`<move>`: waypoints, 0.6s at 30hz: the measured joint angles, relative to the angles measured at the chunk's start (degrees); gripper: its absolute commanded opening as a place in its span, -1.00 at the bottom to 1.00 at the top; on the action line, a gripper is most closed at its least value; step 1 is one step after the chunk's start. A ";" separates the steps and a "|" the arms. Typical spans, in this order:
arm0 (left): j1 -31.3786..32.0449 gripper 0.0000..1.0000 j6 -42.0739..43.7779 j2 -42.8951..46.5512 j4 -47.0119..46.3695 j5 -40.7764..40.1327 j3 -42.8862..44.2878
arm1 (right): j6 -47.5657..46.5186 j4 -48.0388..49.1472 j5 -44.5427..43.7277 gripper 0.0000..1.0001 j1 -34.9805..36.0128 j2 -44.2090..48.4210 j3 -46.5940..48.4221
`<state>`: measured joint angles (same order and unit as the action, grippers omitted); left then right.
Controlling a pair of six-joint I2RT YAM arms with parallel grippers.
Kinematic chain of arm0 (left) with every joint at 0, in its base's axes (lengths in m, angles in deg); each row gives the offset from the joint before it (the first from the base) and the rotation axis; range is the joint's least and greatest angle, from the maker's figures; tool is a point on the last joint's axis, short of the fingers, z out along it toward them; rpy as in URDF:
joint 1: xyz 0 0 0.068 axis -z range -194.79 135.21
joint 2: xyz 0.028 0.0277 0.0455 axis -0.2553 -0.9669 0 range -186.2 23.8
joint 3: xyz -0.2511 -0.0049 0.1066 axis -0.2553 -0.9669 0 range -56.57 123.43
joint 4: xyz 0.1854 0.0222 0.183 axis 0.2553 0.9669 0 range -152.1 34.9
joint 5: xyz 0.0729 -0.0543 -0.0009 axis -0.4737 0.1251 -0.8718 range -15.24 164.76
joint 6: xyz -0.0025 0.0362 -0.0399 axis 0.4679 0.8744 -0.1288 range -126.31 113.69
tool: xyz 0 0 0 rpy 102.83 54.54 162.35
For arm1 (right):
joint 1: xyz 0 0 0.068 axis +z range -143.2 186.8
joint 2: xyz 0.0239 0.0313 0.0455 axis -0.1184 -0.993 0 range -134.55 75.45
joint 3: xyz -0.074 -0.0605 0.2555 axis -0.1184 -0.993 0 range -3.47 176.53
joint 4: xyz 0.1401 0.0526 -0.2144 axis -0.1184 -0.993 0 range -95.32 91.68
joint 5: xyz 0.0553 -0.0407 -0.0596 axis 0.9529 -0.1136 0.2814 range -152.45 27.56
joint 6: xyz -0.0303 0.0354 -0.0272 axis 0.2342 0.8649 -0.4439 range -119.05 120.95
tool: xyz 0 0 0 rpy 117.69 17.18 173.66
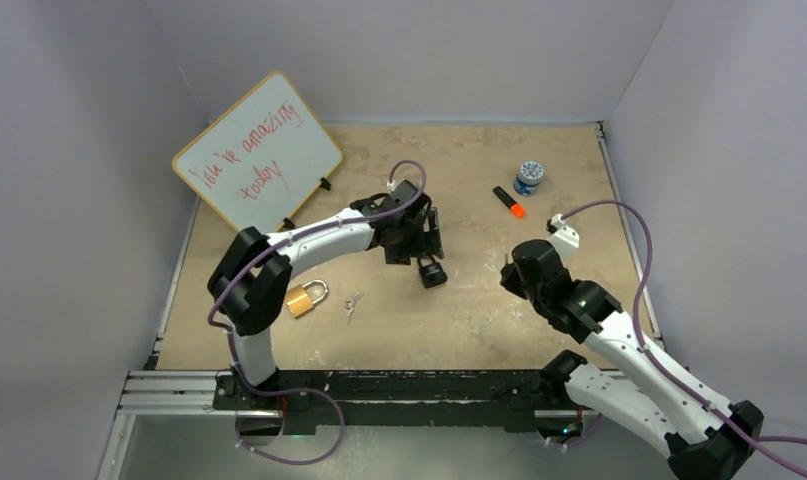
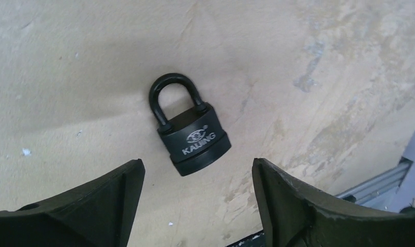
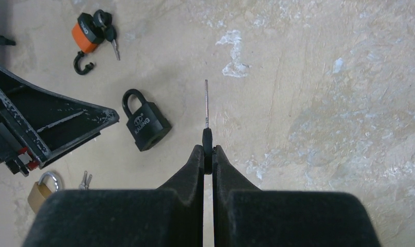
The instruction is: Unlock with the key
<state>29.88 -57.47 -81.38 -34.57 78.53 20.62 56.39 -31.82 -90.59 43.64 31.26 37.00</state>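
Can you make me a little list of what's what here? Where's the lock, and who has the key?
Left gripper: open, over the black padlock
Right gripper: shut on the thin black-headed metal key
Lock: lying flat on the tan table, shackle closed, nothing touching it
Nearby: brass padlock with small silver keys beside it

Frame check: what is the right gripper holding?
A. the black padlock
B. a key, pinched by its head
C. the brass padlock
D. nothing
B: the right gripper is shut on the dark head of the key, whose blade sticks out ahead, while the black padlock lies free off to one side.
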 measured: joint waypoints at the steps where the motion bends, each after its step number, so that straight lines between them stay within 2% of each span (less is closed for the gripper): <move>1: 0.28 0.68 -1.88 0.02 1.20 -1.33 -0.13 | 0.00 0.04 0.39 -1.00 0.00 0.07 -0.42; 6: 2.84 0.84 -6.29 -3.28 6.56 -6.71 2.29 | -0.42 0.28 1.25 -1.00 0.00 0.87 -1.68; 18: 5.40 0.86 -13.49 -11.98 9.73 -16.09 8.11 | -0.94 -0.07 2.21 -1.00 0.00 4.55 -3.28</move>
<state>35.27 -70.95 -93.36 -24.84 62.44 28.73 55.45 -31.88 -88.38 43.64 35.81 33.72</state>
